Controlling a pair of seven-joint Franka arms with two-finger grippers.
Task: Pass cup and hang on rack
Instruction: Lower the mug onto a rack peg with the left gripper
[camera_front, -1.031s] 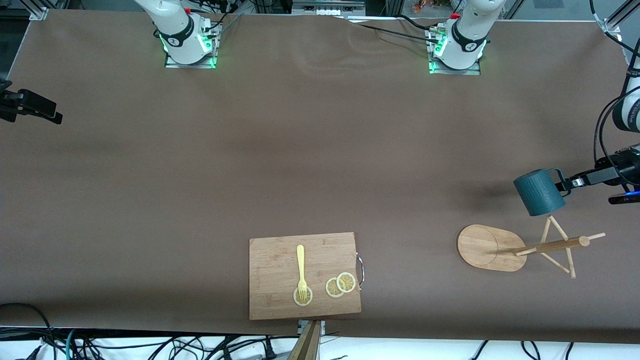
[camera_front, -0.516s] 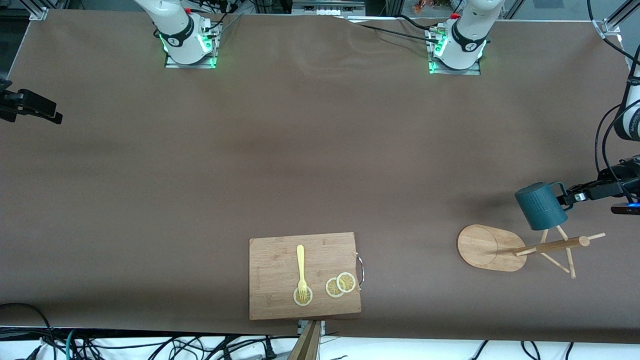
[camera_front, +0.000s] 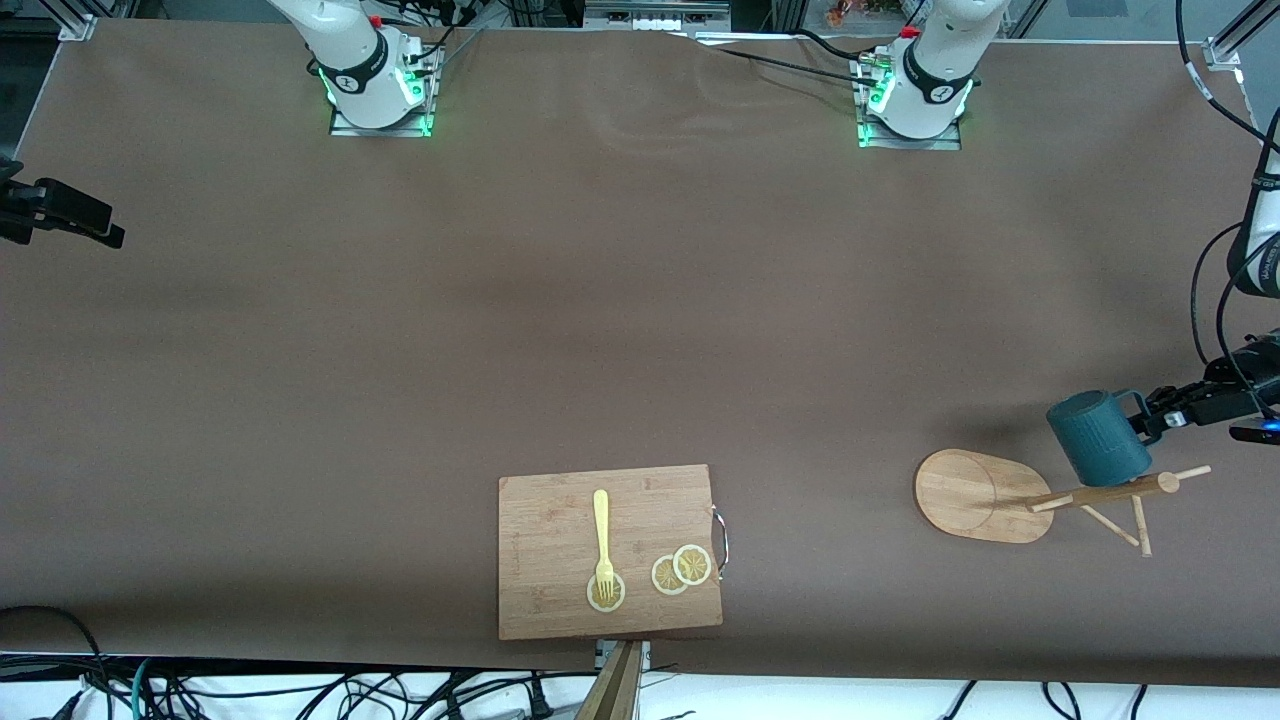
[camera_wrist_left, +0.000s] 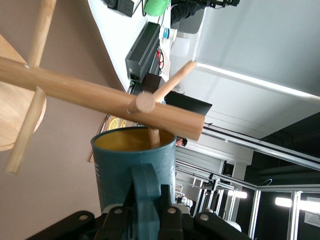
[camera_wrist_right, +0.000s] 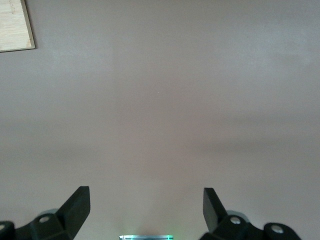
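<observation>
The dark teal cup (camera_front: 1098, 437) hangs in my left gripper (camera_front: 1150, 420), which is shut on its loop handle. The cup is tilted, right over the upper pegs of the bamboo rack (camera_front: 1100, 492), whose oval base (camera_front: 965, 495) rests near the left arm's end of the table. In the left wrist view the cup (camera_wrist_left: 120, 165) sits between my fingers (camera_wrist_left: 172, 212), its tan-yellow inside up against the rack post (camera_wrist_left: 90, 92), and one peg (camera_wrist_left: 154, 136) reaches into its mouth. My right gripper (camera_wrist_right: 146, 205) is open and empty over bare table, waiting.
A rectangular wooden cutting board (camera_front: 540, 600) lies at the table's edge nearest the front camera, with a yellow fork (camera_front: 601, 530) and lemon slices (camera_front: 680, 570) on it. Its corner shows in the right wrist view (camera_wrist_right: 12, 25). Cables hang past the table edge.
My left gripper has carried the cup down and toward the rack; the cup now covers the upper peg that showed free before. The right arm has not moved.
</observation>
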